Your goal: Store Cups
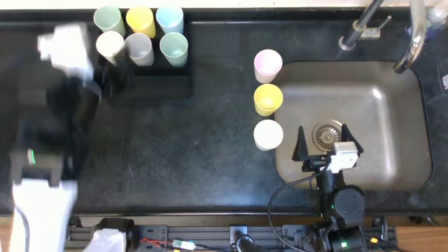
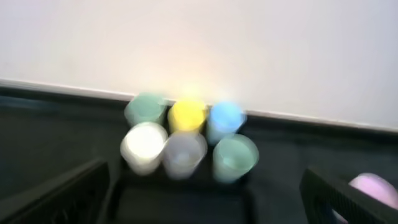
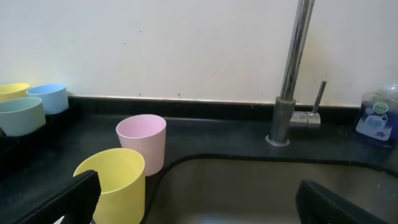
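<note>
Six cups stand in a black tray point(image 1: 164, 87) at the back left: green point(image 1: 108, 19), yellow point(image 1: 140, 19) and blue point(image 1: 170, 19) behind, white point(image 1: 110, 46), grey point(image 1: 138, 49) and teal point(image 1: 173, 47) in front. Along the sink's left rim stand a pink cup point(image 1: 267, 64), a yellow cup point(image 1: 268, 99) and a white cup point(image 1: 268, 134). My left gripper point(image 2: 204, 173) is open and empty, just in front of the tray. My right gripper point(image 1: 323, 136) hangs open and empty over the sink, with the white cup and yellow cup point(image 3: 112, 180) beside it.
The steel sink point(image 1: 392, 105) takes up the right side, with a drain point(image 1: 327, 134) under my right gripper. A tap point(image 3: 292, 74) and a soap bottle point(image 3: 379, 118) stand at the back. Dark worktop point(image 1: 203, 154) lies bare between tray and sink.
</note>
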